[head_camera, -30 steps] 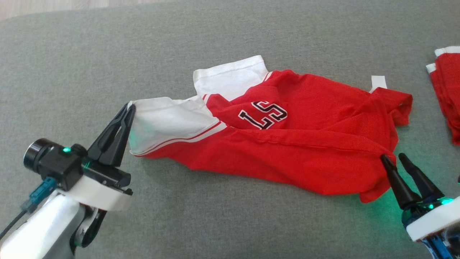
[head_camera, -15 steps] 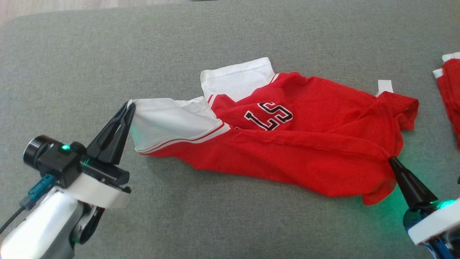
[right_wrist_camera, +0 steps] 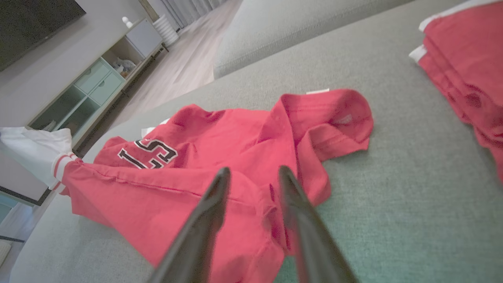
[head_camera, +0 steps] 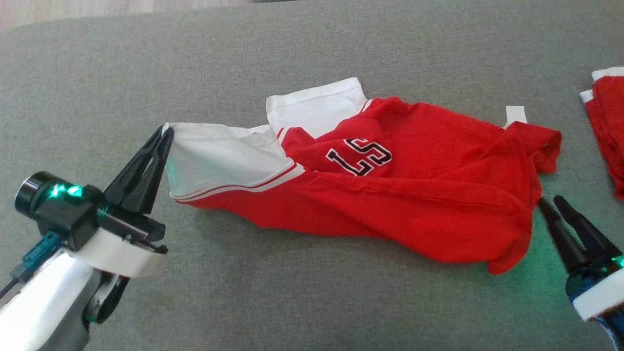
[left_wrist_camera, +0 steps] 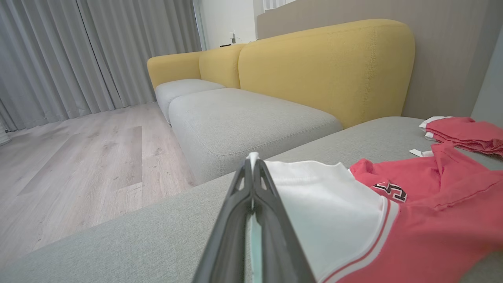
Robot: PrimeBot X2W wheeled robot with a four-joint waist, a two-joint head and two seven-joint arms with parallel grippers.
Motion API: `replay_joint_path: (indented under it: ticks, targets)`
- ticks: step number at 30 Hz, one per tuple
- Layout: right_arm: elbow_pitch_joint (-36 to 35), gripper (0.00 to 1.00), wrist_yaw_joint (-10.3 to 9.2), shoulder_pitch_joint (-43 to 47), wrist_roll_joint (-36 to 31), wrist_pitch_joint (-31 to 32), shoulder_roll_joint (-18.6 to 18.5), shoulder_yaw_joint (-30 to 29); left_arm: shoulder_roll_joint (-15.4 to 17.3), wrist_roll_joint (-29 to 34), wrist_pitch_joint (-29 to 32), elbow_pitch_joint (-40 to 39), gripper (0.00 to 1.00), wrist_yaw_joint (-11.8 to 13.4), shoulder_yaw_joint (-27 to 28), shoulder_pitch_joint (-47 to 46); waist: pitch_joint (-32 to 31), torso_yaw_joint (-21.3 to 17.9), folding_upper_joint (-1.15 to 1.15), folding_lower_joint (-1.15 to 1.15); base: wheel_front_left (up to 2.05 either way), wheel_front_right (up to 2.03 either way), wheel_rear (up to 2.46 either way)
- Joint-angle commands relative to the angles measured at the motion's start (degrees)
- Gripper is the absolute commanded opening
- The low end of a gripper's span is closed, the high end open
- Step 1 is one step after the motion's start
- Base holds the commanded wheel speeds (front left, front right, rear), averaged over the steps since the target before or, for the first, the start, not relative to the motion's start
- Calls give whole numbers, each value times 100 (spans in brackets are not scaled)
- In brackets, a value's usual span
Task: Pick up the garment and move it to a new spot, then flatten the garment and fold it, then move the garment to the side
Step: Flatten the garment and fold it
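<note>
- The broad grey woven-fabric cushion (head_camera: 312, 297) carries everything in play.
- The red short-sleeved jersey (head_camera: 419, 209), with white sleeves and black-and-white lettering on it, lies crumpled across the middle of the cushion. It is strung out left to right, with a long ridge of bunched cloth along its length.
- A folded red-and-white cloth pile (head_camera: 607, 131) sits at the cushion's right edge, well apart from the jersey (finished work, at a guess).
- One white sleeve (head_camera: 219, 156) is held up off the cushion at the jersey's left end.
- The left gripper (head_camera: 165, 130) has its dark fingers pressed together on the outer edge of that sleeve; the left wrist view shows white cloth pinched right at the tips.
- The right gripper (head_camera: 550, 200) has its fingers spread with nothing between them. Its tips are just beside the jersey's lower right corner, and I cannot tell whether they touch the cloth.
- A small white label (head_camera: 516, 113) pokes out beyond the jersey's far right edge.
- My reading: this is the flattening step, with one end secured. Next, the right gripper needs to reach in and pinch the red hem corner. Both arms can then draw apart and lay the cloth smooth.
</note>
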Motion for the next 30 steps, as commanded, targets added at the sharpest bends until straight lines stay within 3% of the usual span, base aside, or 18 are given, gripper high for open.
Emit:
replay_joint_path:
  ticks: [1,16,21,24,26,30]
  targets:
    - [-146,100,-4,139,22,25,-183,22,267,27,4,-155,0,13,351,-329,15,8,0,0,0,0,0]
    - [259,100,-4,-152,-127,243,172,305,252,12,14,-139,0,-1,309,-427,141,98,0,0,0,0,0]
    - [386,73,-4,-302,-125,158,210,407,231,13,15,-118,0,-13,277,-455,178,129,0,0,0,0,0]
    - [431,35,-4,-354,-115,98,196,467,216,13,14,-102,0,-20,260,-472,193,149,0,0,0,0,0]
    - [449,1,-4,-372,-101,66,167,500,211,16,14,-92,0,-18,247,-474,193,159,0,0,0,0,0]
    - [422,0,-4,-367,-103,-50,25,507,230,1,12,-75,0,-15,251,-470,184,163,0,0,0,0,0]
